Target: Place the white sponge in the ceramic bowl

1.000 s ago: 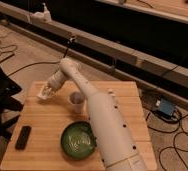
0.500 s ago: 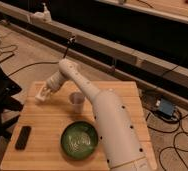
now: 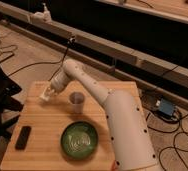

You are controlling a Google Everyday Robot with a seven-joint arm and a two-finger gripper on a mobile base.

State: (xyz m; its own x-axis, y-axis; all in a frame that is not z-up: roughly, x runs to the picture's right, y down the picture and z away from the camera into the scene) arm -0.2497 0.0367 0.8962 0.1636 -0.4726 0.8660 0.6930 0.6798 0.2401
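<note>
One arm, one errand half begun: nearest the camera, the robot's broad white arm (image 3: 124,130) rises from the bottom edge and stretches away across a pale wooden counter (image 3: 42,130) with visible plank grain. Just left of that arm sits the ceramic bowl (image 3: 79,140), round, glossy green outside and lighter with a swirling pattern inside; it holds nothing. A black rectangular device (image 3: 23,137) lies flat near the counter's left edge, well apart from the bowl. Farther back, a small translucent white cup (image 3: 77,99) stands upright beside the arm's forearm. At the far left corner of the counter, the end effector (image 3: 49,92) is raised with the white sponge (image 3: 45,94), a small flat off-white block that looks soft; the end effector is clamped on the sponge. Judged from how things lie, the task is in its early stage: the sponge is grasped and lifted, and the carry past the cup and the release into the bowl remain. Beyond the counter, cables (image 3: 17,55) trail over a brown floor toward a long grey rail (image 3: 107,47), and a small blue box (image 3: 165,107) rests on the floor at right.
</note>
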